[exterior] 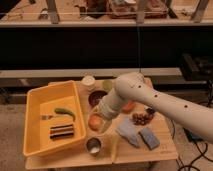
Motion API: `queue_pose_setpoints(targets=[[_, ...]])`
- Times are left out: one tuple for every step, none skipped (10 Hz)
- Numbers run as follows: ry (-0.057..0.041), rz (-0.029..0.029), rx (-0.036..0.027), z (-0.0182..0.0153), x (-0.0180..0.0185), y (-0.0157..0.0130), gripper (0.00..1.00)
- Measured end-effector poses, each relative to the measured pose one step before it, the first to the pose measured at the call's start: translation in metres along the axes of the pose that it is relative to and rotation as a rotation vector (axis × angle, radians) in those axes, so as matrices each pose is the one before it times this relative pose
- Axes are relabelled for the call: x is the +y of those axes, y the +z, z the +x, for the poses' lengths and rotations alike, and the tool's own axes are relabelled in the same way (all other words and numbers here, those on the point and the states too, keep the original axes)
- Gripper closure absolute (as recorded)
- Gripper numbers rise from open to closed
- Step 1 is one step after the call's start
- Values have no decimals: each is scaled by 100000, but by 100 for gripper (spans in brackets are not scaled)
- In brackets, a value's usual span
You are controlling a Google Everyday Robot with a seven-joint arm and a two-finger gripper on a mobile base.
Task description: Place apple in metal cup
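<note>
Wooden boards make up the bench, on which everything is laid out under warm, dim light. A white arm is seen reaching in from the right and bending down toward the middle of the bench. Its claw is placed at the right side of the apple. The claw is partly open, but it cannot be told whether the fruit is gripped or only touched. The apple is found near the bench's centre, just beside the right wall of a yellow bin and short of the metal cup. The cup is set upright nearer the front edge, directly below the apple in the view and apart from it. In the bin a green pepper, a fork and a dark striped block are laid. Behind the apple a dark red bowl is placed, and further back a cream-white container. An orange-red bowl is partly hidden by the arm. To the right, a bunch of dark grapes, a grey-blue packet and a blue sponge are spread out.
</note>
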Motion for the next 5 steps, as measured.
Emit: queue_pose_setpoints(targets=[[157, 116, 87, 79, 24, -66, 65], [-117, -57, -72, -57, -36, 47, 65], [-97, -110, -156, -49, -42, 65, 65], [142, -243, -706, 169, 29, 30, 65], [-366, -1730, -1953, 15, 247, 399, 65]])
